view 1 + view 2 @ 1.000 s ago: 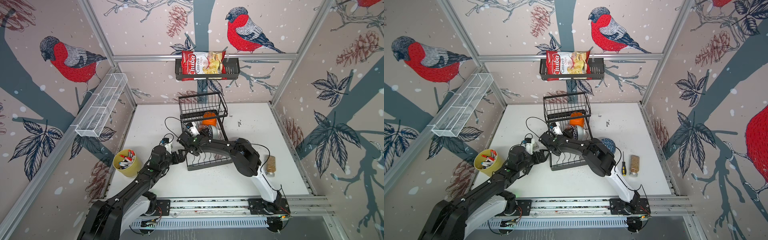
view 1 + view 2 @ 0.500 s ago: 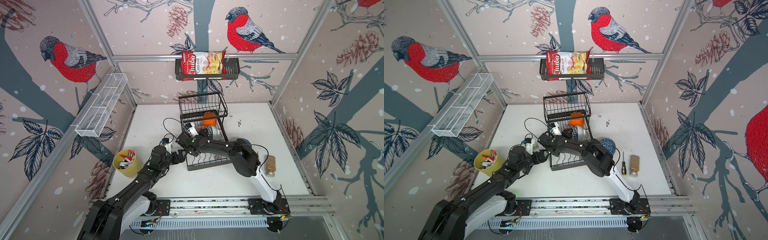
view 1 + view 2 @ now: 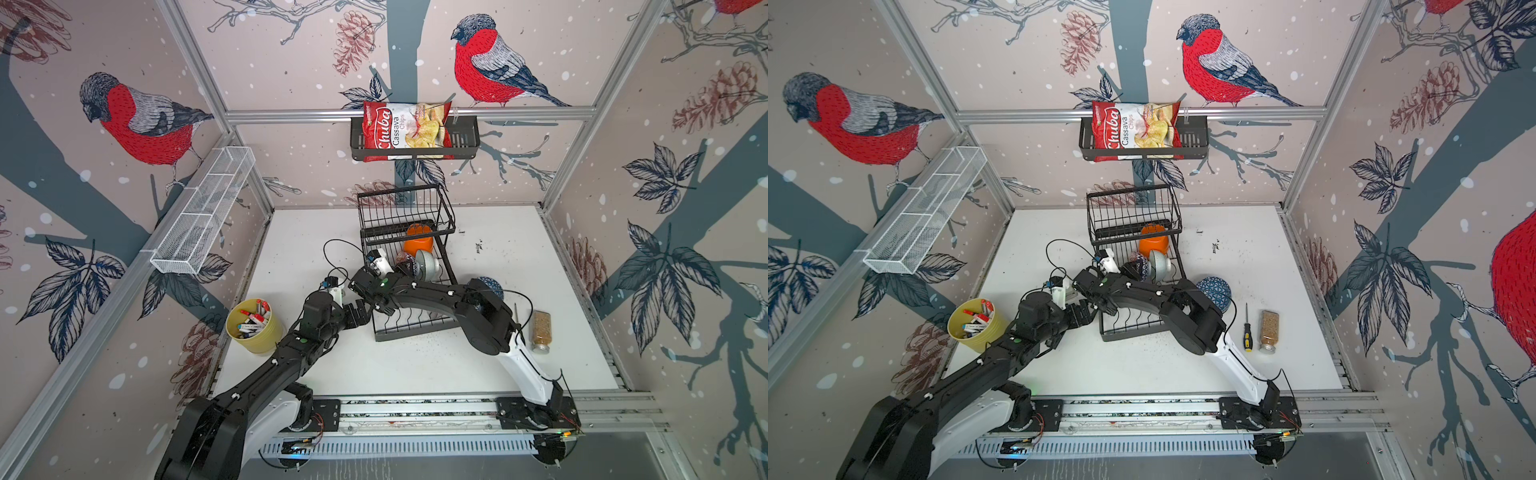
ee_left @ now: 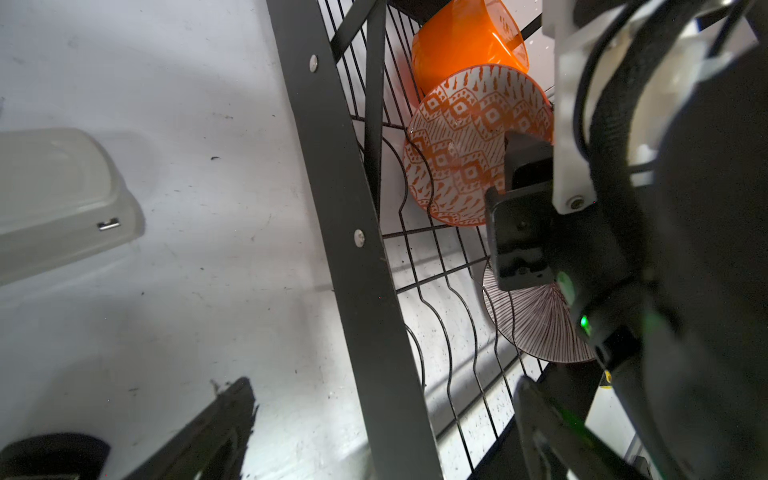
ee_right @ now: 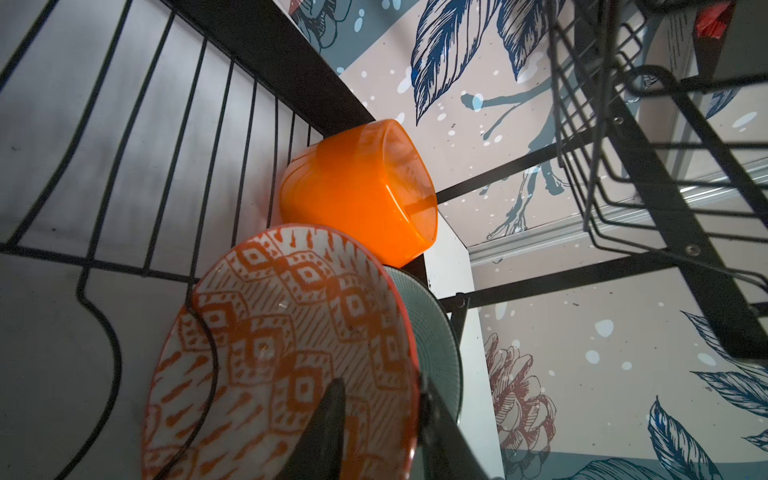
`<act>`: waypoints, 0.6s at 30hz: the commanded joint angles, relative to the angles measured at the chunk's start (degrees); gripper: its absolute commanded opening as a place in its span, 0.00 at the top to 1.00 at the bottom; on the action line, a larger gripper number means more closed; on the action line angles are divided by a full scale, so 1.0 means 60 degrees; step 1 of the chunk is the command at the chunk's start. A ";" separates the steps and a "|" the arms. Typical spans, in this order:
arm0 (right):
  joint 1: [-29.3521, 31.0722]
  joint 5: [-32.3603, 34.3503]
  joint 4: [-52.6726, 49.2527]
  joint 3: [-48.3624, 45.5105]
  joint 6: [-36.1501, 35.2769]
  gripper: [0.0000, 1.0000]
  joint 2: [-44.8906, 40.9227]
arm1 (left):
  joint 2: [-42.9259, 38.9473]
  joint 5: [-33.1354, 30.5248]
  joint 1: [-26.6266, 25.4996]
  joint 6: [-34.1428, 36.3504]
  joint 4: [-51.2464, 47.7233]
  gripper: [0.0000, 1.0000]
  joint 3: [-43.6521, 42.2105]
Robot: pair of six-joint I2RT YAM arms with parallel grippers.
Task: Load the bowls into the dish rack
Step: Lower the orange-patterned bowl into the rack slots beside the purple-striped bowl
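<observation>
right fingers parted loosely astride red-patterned bowl rim | left fingers spread, empty | risk: finger may snag rim on retreat, toppling bowl off dish rack wires

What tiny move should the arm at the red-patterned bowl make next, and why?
Probably draw the right gripper straight back off the red-patterned bowl: its jaws stand apart on either side of the rim, and the bowl sits on edge in the dish rack beside the orange bowl, so it looks placed.
</observation>
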 commanded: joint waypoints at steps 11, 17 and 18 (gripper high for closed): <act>0.0010 -0.0151 -0.0158 0.0103 0.0137 0.46 -0.0078 | 0.0078 0.0036 0.0024 0.0196 0.0360 0.04 0.0107; 0.0004 -0.0513 -0.0158 0.0079 0.0223 0.29 -0.0408 | 0.0055 0.0045 0.0025 0.0180 0.0338 0.04 0.0129; 0.0010 -0.0599 -0.0158 0.0063 0.0254 0.26 -0.0480 | 0.0041 0.0044 0.0025 0.0179 0.0336 0.04 0.0129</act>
